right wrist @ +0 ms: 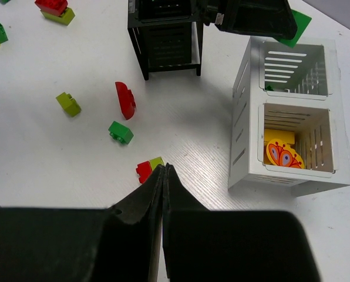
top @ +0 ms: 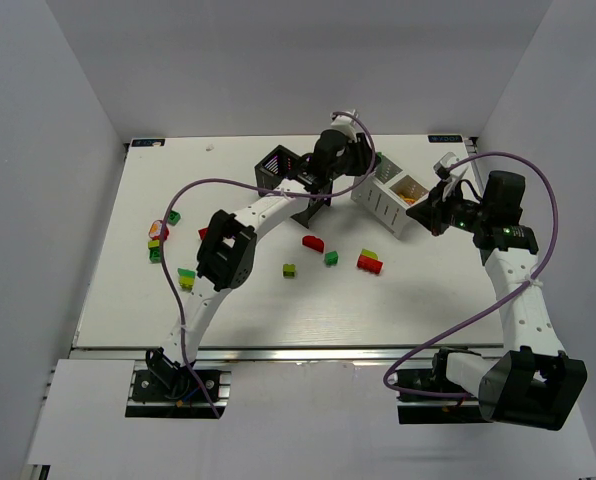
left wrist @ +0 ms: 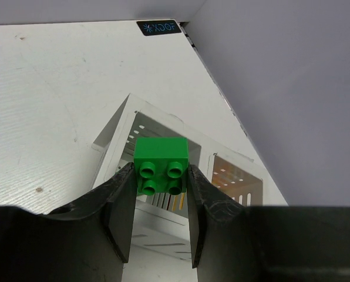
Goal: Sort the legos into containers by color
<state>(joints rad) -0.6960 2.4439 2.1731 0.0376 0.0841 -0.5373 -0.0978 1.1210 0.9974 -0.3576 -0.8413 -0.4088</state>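
- Shows a white, faintly grained tabletop (top: pixel 278 310), boxed in by plain pale grey walls (top: pixel 58 120) on the left, far and right sides.
- Carries a small dark sticker (left wrist: pixel 158 27) at the far right corner of the surface.
- Finds the left gripper (left wrist: pixel 160 176) raised over the far middle of the table, pinching a green brick (left wrist: pixel 161 163), one finger pressed against each side and the studs facing the wrist camera.
- Places that brick in the air above the white bin (left wrist: pixel 110 153), over its left compartment and not touching it.
- Records yellow pieces (right wrist: pixel 283 154) in the right compartment of the white bin.
- Sets the black bin (top: pixel 278 165) just left of the white one, far from the arm bases.
- Finds the right gripper (right wrist: pixel 165 170) above the surface just right of the white bin, fingers pressed together on nothing.
- Lists loose pieces mid-table: a red curved brick (right wrist: pixel 125 100), a green brick (right wrist: pixel 121 131), a lime brick (right wrist: pixel 68 103) and a red-and-lime stack (right wrist: pixel 148 168).
- Notes a further cluster of bricks (top: pixel 158 238) near the left edge.
- Notes purple cables (top: pixel 538 190) looping over both arms.
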